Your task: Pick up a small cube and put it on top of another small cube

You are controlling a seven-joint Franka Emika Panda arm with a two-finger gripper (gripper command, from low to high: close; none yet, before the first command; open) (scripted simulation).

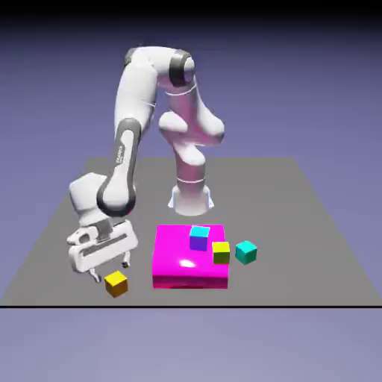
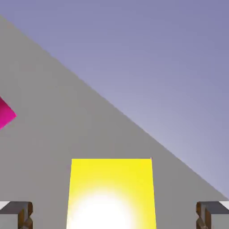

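The small cube (image 1: 116,283), yellow on top with orange sides, rests on the grey table near its front edge, at the exterior view's left. My gripper (image 1: 110,270) hangs low just above and behind it, open, nothing held. In the hand view the cube's bright yellow top (image 2: 112,192) fills the bottom middle, and the two grey fingertips (image 2: 18,214) stand wide apart on either side of it without touching. A cube with a cyan top and purple sides (image 1: 199,237) sits on the magenta block.
A flat magenta block (image 1: 179,261) lies right of the gripper in the exterior view; its corner (image 2: 5,114) shows in the hand view. A yellow-topped olive cube (image 1: 221,252) sits at the block's right edge, with a teal cube (image 1: 245,252) beside it on the table.
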